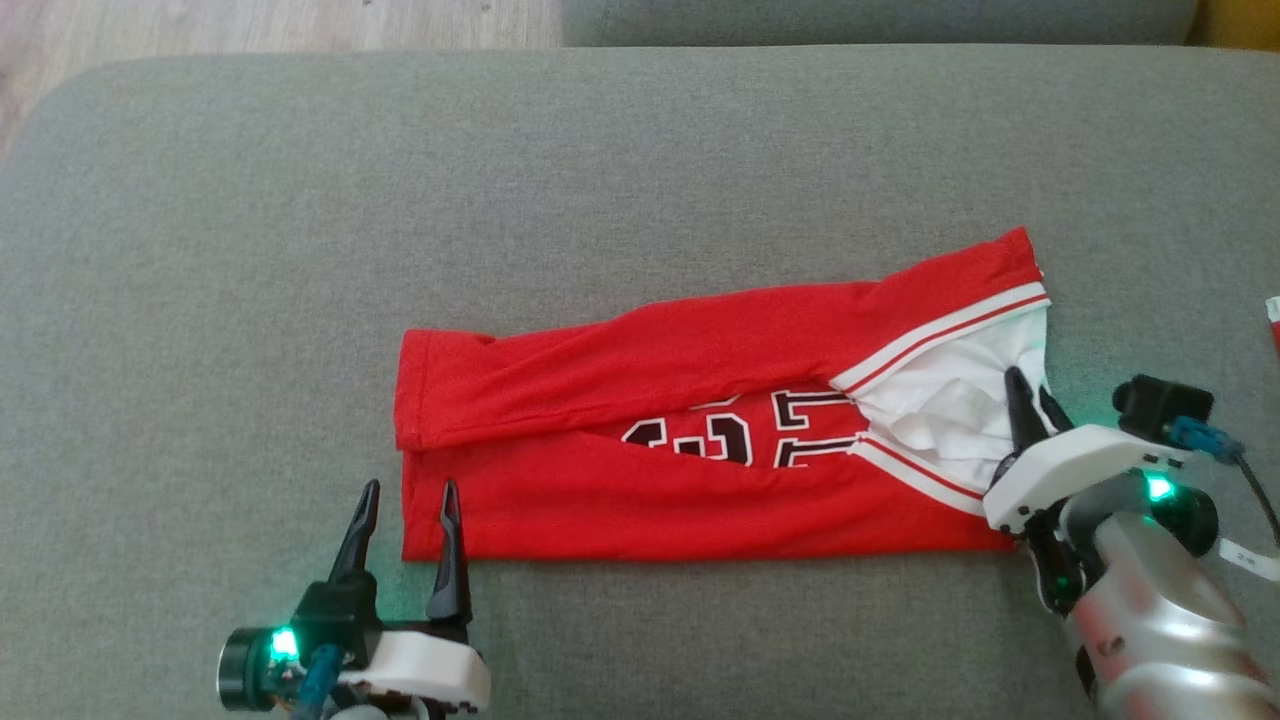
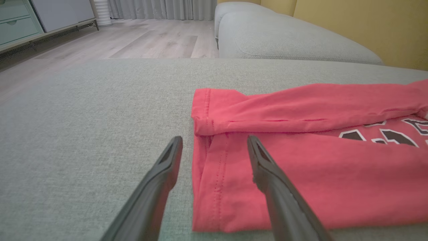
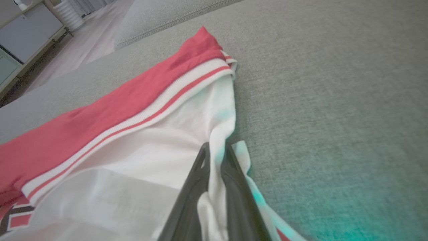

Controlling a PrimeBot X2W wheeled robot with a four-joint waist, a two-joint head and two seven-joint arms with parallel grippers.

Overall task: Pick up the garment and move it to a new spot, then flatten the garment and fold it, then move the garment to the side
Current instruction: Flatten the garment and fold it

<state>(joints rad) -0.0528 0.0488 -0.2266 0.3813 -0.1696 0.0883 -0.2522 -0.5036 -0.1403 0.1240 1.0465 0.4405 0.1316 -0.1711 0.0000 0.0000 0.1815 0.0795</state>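
A red jersey (image 1: 650, 480) with black-and-white lettering and white trim lies folded lengthwise on the grey cushion (image 1: 600, 180), both long sides turned inward. My left gripper (image 1: 405, 492) stands open at the garment's lower-left corner (image 2: 214, 187), one finger over the red cloth and the other over bare cushion. My right gripper (image 1: 1030, 392) is shut on the white inner fabric (image 3: 214, 140) at the jersey's right end, with cloth pinched between its fingers (image 3: 197, 180).
Grey cushion surface spreads wide above and left of the jersey. A second sofa cushion (image 2: 287, 36) and a yellow wall (image 2: 367, 23) lie beyond. Wooden floor (image 2: 133, 36) and a cabinet (image 2: 20, 23) show at the far left. A small red-white item (image 1: 1273, 318) sits at the right edge.
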